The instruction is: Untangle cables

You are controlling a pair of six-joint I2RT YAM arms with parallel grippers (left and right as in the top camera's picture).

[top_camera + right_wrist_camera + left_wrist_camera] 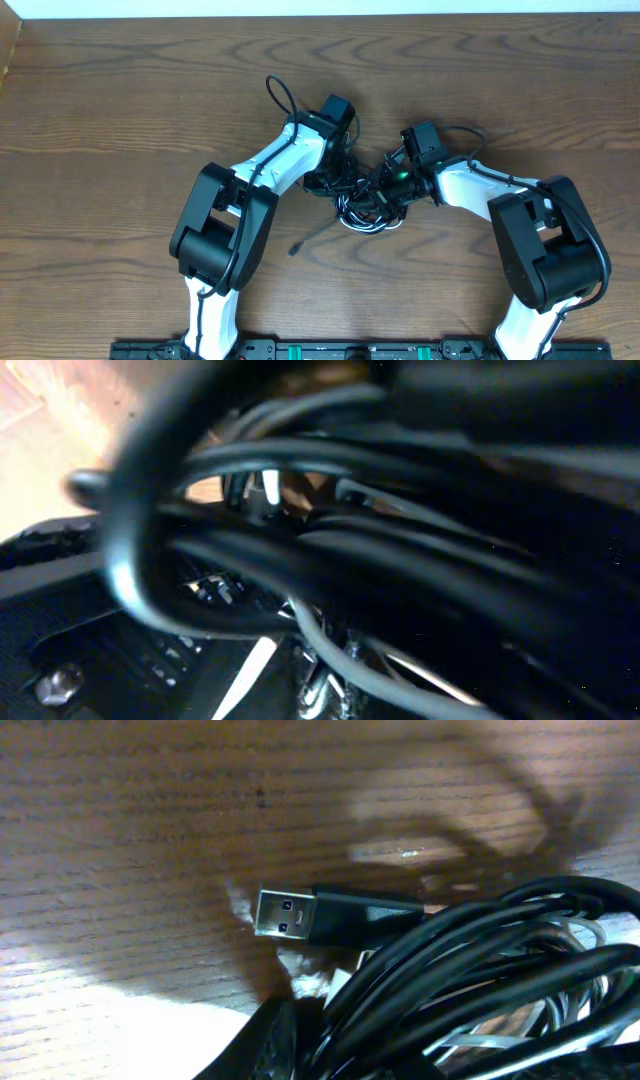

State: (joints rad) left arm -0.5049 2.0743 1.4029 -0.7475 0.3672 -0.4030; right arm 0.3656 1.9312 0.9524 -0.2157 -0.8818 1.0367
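Wood-grain table (pixel 120 100); tangled cables (pixel 365 210) mid-table, USB plug (pixel 295 915) sticking out

1. My left arm (pixel 225 215) comes up from the near edge and folds at the elbow. Its white forearm reaches up and rightward toward the centre of the overhead view.
2. My right arm (pixel 545 245) mirrors it, with the forearm running up and leftward.
3. The left gripper (pixel 330 178) and right gripper (pixel 392 185) both angle down and inward, ending near each other.
4. I cannot tell whether either set of jaws is spread or closed. From above the fingers are hidden, and neither wrist view shows them clearly.
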